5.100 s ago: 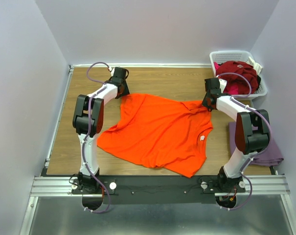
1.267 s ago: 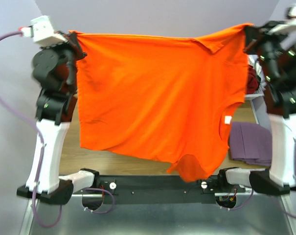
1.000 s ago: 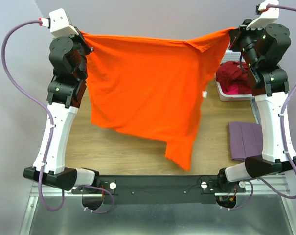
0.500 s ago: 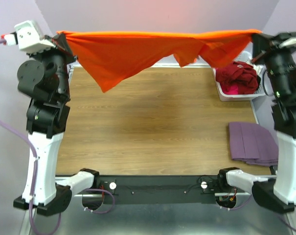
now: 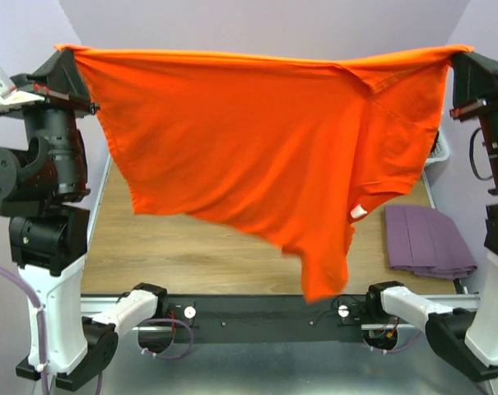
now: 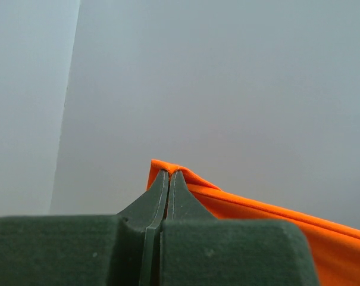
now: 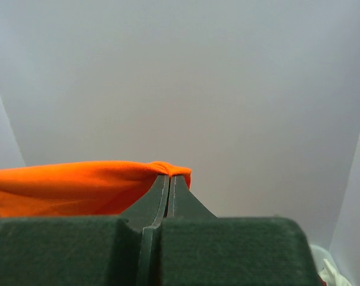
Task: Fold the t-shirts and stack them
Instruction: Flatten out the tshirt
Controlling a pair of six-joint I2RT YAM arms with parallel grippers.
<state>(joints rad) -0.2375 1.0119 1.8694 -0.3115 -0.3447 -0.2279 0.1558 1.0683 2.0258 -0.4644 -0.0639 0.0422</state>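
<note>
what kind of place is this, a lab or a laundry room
Probably a robot lab test cell, not a home: plain walls box in a wooden table, and the left arm and right arm, bolted to a rail, hold an orange tee stretched between them.

Top external: fixed, high behind the arm bases [image 5: 141, 300], tilted down over the table [image 5: 224, 239] toward the back wall [image 5: 257, 25]; bases along frame bottom. Left wrist: tight close-up along the left gripper [image 6: 168, 174], facing wall. Right wrist: same along the right gripper [image 7: 169, 177]. Shared: orange t-shirt [image 5: 257, 148] corners, upper left and upper right of top view.
</note>
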